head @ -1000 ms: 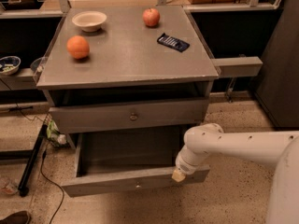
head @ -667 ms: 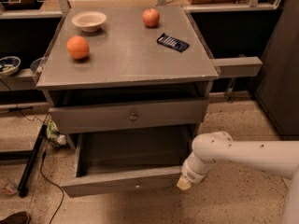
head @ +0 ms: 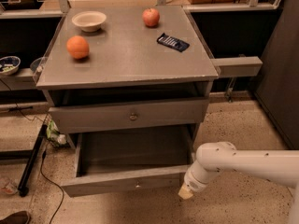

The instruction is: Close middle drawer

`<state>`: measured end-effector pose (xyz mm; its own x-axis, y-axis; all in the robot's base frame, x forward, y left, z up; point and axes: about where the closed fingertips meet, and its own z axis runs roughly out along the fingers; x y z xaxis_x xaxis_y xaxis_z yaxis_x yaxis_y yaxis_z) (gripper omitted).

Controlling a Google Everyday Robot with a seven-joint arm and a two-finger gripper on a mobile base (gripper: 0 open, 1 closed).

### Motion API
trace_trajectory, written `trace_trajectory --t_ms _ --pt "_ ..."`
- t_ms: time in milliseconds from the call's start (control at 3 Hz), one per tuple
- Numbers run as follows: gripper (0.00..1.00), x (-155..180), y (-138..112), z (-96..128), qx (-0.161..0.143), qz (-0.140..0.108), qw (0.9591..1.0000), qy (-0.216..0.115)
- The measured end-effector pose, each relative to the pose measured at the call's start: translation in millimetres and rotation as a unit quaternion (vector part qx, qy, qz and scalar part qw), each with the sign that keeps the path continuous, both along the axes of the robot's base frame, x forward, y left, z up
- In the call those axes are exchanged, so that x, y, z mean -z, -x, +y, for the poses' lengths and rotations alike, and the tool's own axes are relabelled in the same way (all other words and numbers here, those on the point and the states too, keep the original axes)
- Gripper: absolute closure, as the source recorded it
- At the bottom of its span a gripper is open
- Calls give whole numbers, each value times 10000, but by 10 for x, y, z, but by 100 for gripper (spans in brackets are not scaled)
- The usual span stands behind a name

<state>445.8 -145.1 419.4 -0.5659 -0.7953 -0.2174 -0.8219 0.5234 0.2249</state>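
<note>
The middle drawer (head: pixel 126 182) is pulled far out of the grey cabinet. Its low front panel has a tiny central knob (head: pixel 137 185), and its inside looks empty. My gripper (head: pixel 187 191) is at the end of the white arm (head: pixel 243 164), which comes in from the right. It sits low, right at the drawer front's right end, just outside the front right corner. I cannot tell whether it touches the panel.
Above is the taller grey drawer (head: pixel 128 115) with a round knob. On the cabinet top (head: pixel 126 59) are an orange (head: pixel 77 47), a white bowl (head: pixel 88 20), an apple (head: pixel 151 17) and a dark packet (head: pixel 172 42). Cables and a black stand leg (head: pixel 30 164) lie on the floor at the left.
My arm's end has moved down and a little right, from beside the drawer's right wall to its front right corner. The drawer has not visibly moved.
</note>
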Motion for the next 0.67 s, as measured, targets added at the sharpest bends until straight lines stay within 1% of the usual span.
trace_trajectory --t_ms 333,667 --pt "100 73 -154 96 19 -115 9999 22" --pt "100 69 -371 211 -18 -265 9996 -20"
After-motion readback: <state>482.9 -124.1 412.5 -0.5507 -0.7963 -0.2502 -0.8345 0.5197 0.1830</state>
